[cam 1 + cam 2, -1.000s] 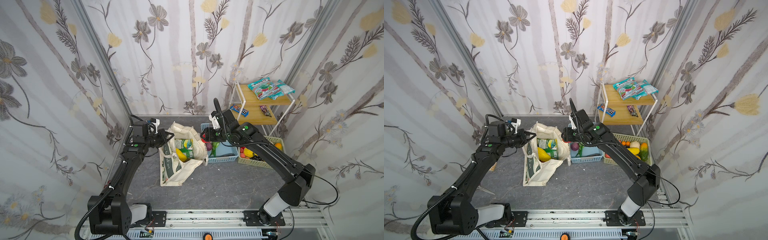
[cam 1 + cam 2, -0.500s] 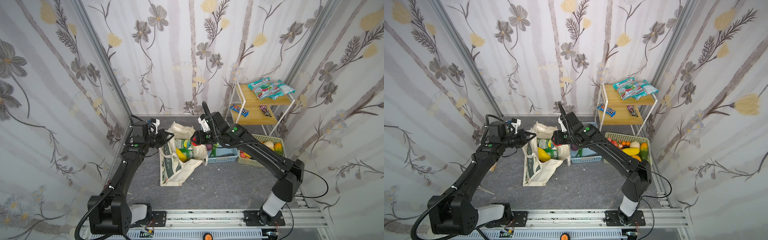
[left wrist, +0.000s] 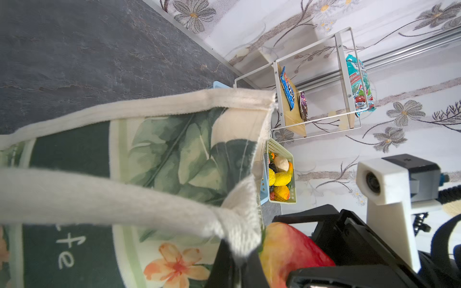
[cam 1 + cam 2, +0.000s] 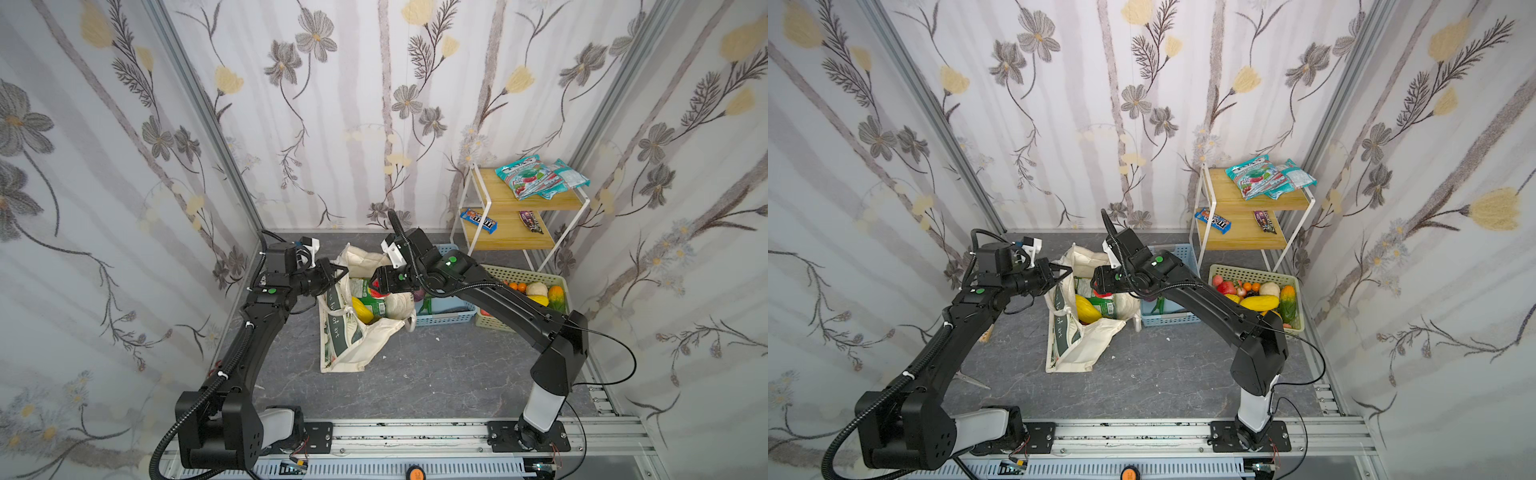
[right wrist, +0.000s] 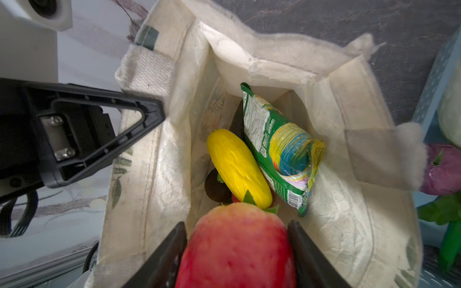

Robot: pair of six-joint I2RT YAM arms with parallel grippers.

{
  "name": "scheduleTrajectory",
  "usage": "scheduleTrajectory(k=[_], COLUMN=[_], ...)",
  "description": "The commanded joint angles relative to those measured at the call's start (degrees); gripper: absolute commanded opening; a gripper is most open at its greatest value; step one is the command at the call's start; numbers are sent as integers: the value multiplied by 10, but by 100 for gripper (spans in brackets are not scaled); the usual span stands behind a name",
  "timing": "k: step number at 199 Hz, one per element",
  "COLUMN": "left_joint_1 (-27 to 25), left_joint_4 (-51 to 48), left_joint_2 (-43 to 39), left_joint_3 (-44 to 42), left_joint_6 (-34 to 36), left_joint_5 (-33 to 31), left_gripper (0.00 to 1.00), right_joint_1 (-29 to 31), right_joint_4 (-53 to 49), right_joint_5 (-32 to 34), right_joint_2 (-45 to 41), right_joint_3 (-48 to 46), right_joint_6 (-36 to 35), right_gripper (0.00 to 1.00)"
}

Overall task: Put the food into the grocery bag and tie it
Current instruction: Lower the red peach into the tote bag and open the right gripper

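Right wrist view shows the right claw (image 5: 235, 223) clamped around a red fruit (image 5: 237, 249), one finger on each side, poised above the open mouth of the grocery bag (image 5: 162, 174). Below the fruit lie a yellow fruit (image 5: 237, 167), a green snack packet (image 5: 282, 149) leaning against it, and a dark fruit (image 5: 214, 185) half hidden beneath. At the left rim the left claw (image 5: 157, 112) is pinched shut on the cloth beside a handle (image 3: 99, 197), holding the mouth up and open. In both top views the bag slumps on the grey tabletop (image 4: 415, 374), its lower part sagging toward the near side, with the blue basket (image 4: 444, 318) just to its right and the pale yellow basket (image 4: 528, 274), holding more fruit, farther right. The step in hand looks like the release of the red fruit. The risks seem these: the fruit is round and may bounce off the hard yellow fruit or skid on the slick packet and roll out over the low near rim; a release too close to the right flap could knock it into the blue basket; and if the left claw's pinch on the thin cloth slips, the mouth would collapse and block later drops.
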Motion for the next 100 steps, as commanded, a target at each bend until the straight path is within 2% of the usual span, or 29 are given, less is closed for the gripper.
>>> scheduleTrajectory(k=[1, 100], left_joint_1=[0, -1], left_joint_4=[13, 10], left_joint_2=[-5, -4], left_joint_3=[0, 1], left_joint_6=[3, 4], left_joint_5=[5, 5], left_gripper=[0, 0], right_joint_1=[6, 17], right_joint_4=[35, 43], right_joint_5=[-14, -26], right_joint_2=[11, 54], right_joint_3=[5, -3], right_joint_6=[-1, -11], right_gripper=[61, 61])
